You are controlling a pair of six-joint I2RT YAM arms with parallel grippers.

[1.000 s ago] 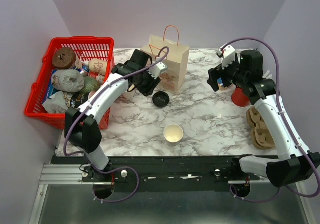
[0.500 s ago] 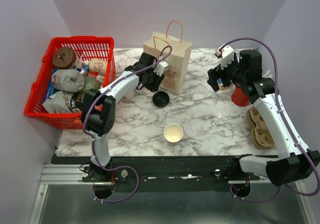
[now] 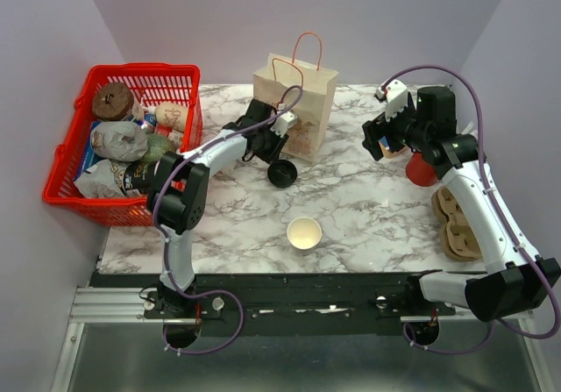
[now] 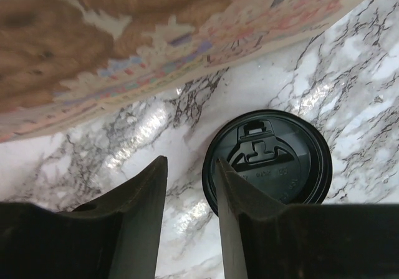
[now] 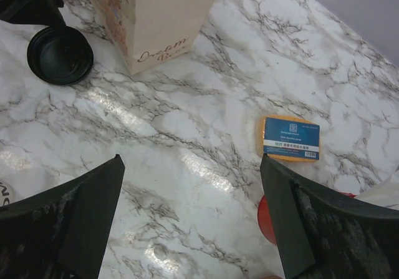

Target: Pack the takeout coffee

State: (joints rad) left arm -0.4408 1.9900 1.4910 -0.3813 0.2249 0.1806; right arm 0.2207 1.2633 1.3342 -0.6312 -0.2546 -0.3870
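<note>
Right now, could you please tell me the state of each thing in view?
Paper bag: upright, top open.
Black lid: lying flat on the table.
Tan paper cup: upright, uncovered, looks empty.
Red basket: full of groceries.
Left gripper: narrowly open, nothing held.
Right gripper: wide open, empty.

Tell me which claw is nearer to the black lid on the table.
Left. The left claw is right beside the lid, one finger at its edge. The right claw hangs far off to the right of it.
</note>
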